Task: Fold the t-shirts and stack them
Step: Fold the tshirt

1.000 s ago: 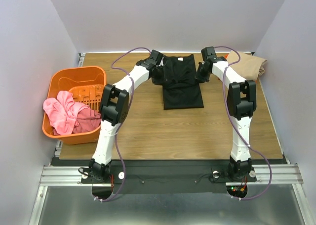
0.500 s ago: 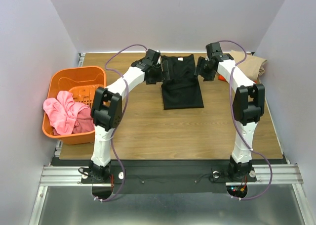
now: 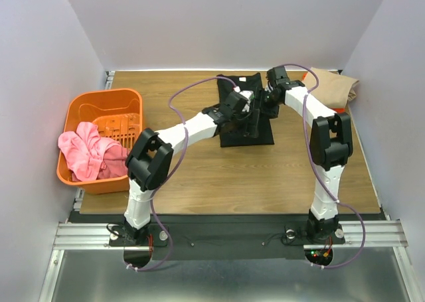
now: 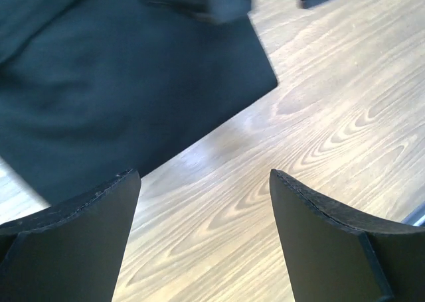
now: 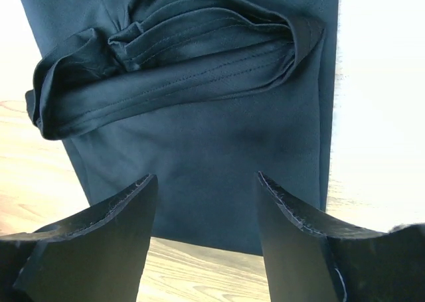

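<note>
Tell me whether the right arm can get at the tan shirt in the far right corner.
Probably yes. The tan shirt lies uncovered close beside that arm, and the right gripper hangs open and empty over the black shirt.

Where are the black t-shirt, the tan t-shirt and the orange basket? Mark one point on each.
black t-shirt (image 3: 260, 137), top external view, bare lower right corner.
tan t-shirt (image 3: 335, 86), top external view, middle of the cloth.
orange basket (image 3: 99, 106), top external view, inner far wall.

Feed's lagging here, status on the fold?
Left claw open, empty, over wood beside black t-shirt. Right claw open above its bunched fold. Tan t-shirt far right, out of the way.
</note>
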You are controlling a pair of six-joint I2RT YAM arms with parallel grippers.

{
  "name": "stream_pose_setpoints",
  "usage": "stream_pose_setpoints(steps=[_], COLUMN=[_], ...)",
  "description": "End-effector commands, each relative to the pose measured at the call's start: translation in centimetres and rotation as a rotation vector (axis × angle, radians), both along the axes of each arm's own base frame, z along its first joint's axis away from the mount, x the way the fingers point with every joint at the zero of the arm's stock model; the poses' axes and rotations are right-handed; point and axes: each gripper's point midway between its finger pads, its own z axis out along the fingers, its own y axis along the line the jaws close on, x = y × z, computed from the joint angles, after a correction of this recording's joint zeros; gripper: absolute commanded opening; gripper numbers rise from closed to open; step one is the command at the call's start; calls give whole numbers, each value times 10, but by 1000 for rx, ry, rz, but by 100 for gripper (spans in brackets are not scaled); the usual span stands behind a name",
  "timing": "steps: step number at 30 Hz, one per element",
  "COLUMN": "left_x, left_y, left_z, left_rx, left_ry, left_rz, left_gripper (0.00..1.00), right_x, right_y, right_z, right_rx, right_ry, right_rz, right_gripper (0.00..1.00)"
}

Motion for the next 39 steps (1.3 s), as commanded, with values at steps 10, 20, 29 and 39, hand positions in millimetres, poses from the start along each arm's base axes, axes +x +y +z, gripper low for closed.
stream_pose_setpoints(steps=[10,20,29,39], left_x=[48,35,-41,-114], left_y=[-15,-7,11,10], left_z=[-39,-86,-107,-103], left_rx=[112,158,165,192], left_ry=[-179,-153,-97,-90], left_rz=[6,-45,-132,-182], left_gripper=[93,94,93,93], right_x=[-16,-31,-41,-82], right_y=[-28,-46,-37,-22], right_z=[2,3,5,13], right_rx=[-101,-146,-102,-13], right_ry=[-29,-19,-5,25], right_rz=[-76,-114,-63,15], right_gripper=[66,66,66,66])
